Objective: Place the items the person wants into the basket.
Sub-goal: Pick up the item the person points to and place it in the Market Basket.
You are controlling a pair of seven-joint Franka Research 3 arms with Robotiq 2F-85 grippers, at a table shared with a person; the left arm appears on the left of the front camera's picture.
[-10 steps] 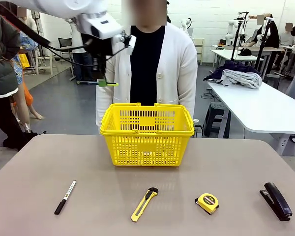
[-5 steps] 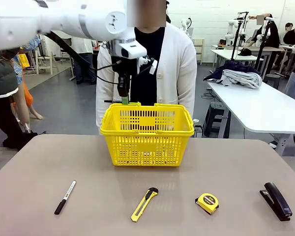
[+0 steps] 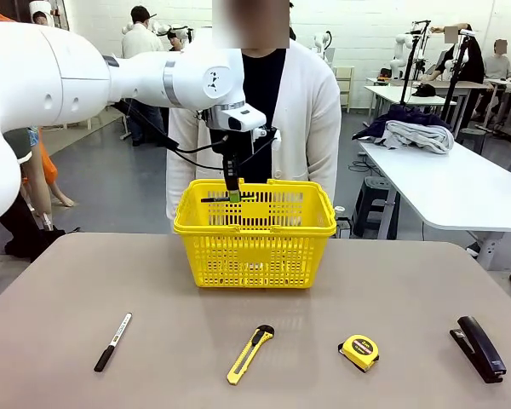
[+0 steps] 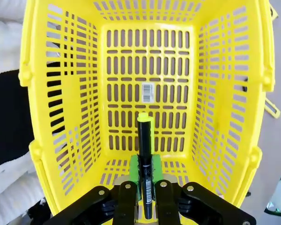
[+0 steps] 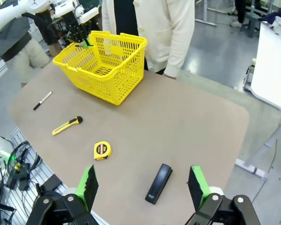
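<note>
My left gripper point(image 3: 232, 194) hangs in the mouth of the yellow basket point(image 3: 255, 256), shut on a slim black pen with one yellow end point(image 3: 213, 199) held level. In the left wrist view the pen point(image 4: 144, 150) sticks out between my fingers point(image 4: 144, 190), reaching out over the bare basket floor point(image 4: 61, 93). A white-and-black marker point(image 3: 112, 342) lies front left on the table, and a yellow-and-black tape measure point(image 3: 358, 351) front right. The person point(image 3: 311, 111) in the white cardigan stands behind the basket. My right gripper point(image 5: 143, 183) is open, high above the table's near edge.
A long yellow utility knife point(image 3: 249, 354) lies between marker and tape measure. A black stapler point(image 3: 480, 348) sits at the far right. From the right wrist I see the basket point(image 5: 107, 89), marker point(image 5: 42, 101), knife point(image 5: 67, 125), tape measure point(image 5: 102, 150) and stapler point(image 5: 159, 183).
My left arm has swung right and down with the pen, from high at the person's side into the top of the basket. Nothing on the table has moved.
</note>
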